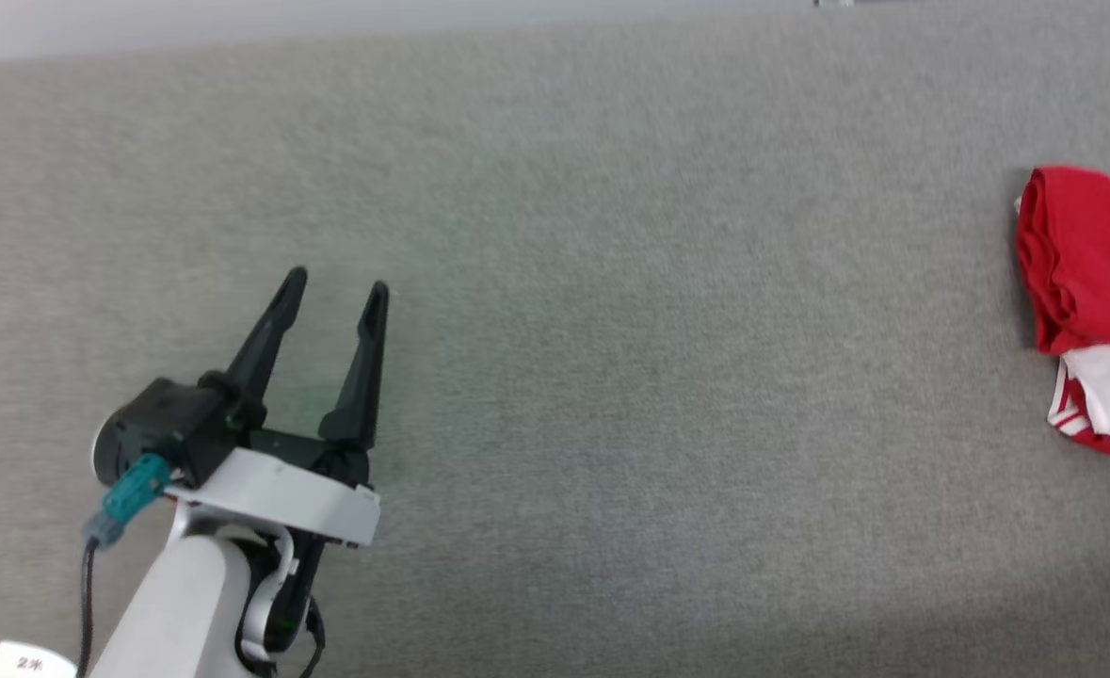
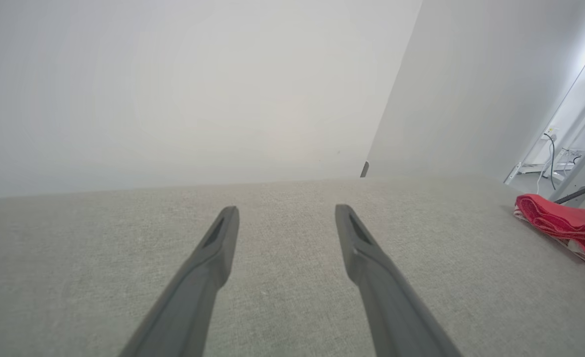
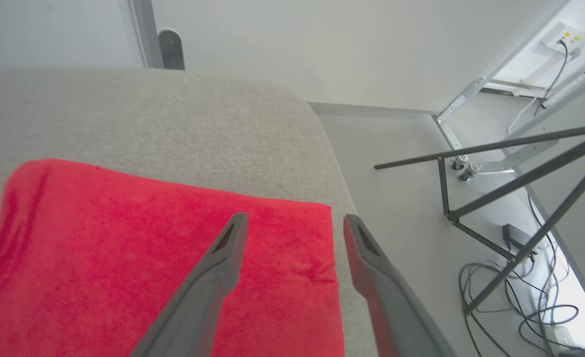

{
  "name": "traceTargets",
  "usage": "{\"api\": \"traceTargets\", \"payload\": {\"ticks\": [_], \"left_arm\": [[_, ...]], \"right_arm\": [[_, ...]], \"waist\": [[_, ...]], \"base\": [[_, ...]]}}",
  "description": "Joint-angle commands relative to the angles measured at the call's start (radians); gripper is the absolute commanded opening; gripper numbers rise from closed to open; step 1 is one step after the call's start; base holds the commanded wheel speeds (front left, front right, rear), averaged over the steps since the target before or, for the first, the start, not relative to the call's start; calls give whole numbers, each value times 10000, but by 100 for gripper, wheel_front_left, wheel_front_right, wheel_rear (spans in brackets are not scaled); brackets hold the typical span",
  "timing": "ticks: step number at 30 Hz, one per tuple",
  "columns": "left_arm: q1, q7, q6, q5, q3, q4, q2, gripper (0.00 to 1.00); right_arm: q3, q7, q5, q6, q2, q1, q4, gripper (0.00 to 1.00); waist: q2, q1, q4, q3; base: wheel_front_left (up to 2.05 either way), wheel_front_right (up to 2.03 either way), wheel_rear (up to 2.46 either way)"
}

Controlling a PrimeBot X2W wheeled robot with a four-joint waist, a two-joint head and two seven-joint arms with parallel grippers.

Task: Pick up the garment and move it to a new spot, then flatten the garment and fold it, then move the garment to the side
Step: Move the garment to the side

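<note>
Item one: my left claw [image 1: 336,281], fingers spread and holding nothing, above the bare grey surface [image 1: 611,282]. Item two: my right claw [image 3: 296,218], likewise spread wide and gripping nothing, over the garment [image 3: 123,238], which lies folded, red with a white sleeve end showing, at the surface's right edge, well apart from the left claw. Beyond that edge: pale floor [image 3: 396,223] and a dark tripod [image 3: 450,215].

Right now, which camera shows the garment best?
Right wrist view: the garment lies close and large by the open right gripper. Head view cuts it off at the right edge; left wrist view shows a small, edge-on strip.
</note>
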Motion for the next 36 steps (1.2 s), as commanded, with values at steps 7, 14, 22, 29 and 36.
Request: {"api": "traceTargets", "payload": {"ticks": [7,14,22,29,36], "left_arm": [[720,-424,210,-288,517,500,-72,100],[1171,-548,394,0,881,870,176,100],[1709,-584,484,325,948,1275,452,100],[2380,-590,616,408,1035,1325,620,100],[3289,-606,792,63,1478,819,612,100]], "right_arm": [[1213,-478,559,-14,828,735,-1062,100],[2220,-542,1039,-14,1637,1666,-2061,100],[1946,-1109,1094,-14,2151,2845,-3206,100],[832,-1318,847,-12,2532,4207,-4169,100],[-576,-883,512,-12,3090,5821,-5669,100]], "waist": [[0,0,1059,-1571],[0,0,1587,-2290],[0,0,1807,-2915],[0,0,1754,-3180],[0,0,1602,-3349]], "base": [[0,0,0],[0,0,0],[0,0,0],[0,0,0],[0,0,0]]}}
